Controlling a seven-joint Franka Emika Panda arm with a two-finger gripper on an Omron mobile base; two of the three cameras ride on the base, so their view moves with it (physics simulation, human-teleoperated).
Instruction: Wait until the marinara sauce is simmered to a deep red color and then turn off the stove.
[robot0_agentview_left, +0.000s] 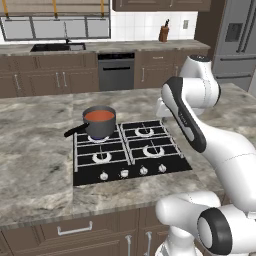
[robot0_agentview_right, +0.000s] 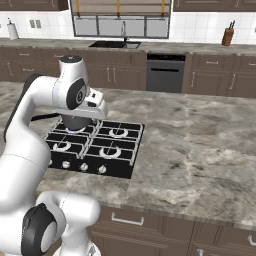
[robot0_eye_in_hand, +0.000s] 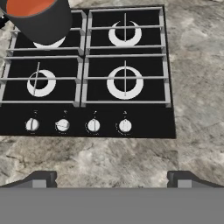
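Note:
The marinara sauce (robot0_agentview_left: 99, 115) is a smooth orange-red disc inside a dark grey saucepan (robot0_agentview_left: 100, 126) on the stove's back left burner. The stove (robot0_agentview_left: 85, 177) is a black cooktop set into the island, with a row of small silver knobs (robot0_agentview_left: 123, 173) along its front. In the hand view the sauce (robot0_eye_in_hand: 30, 5) sits at the top left, and the second knob from the left (robot0_eye_in_hand: 62, 125) is turned differently from the others. My gripper (robot0_eye_in_hand: 113, 178) hangs above the counter just in front of the knobs, open, with nothing between its fingers. My own hand hides most of the pan (robot0_agentview_right: 75, 122) in the right base view.
A grey marble island counter (robot0_agentview_left: 35, 150) surrounds the cooktop, its front edge close to my base. Behind it run brown cabinets with a steel dishwasher (robot0_agentview_left: 116, 70), a sink (robot0_agentview_left: 57, 47) and a knife block (robot0_agentview_left: 163, 33). A fridge (robot0_agentview_left: 237, 40) stands at the far right.

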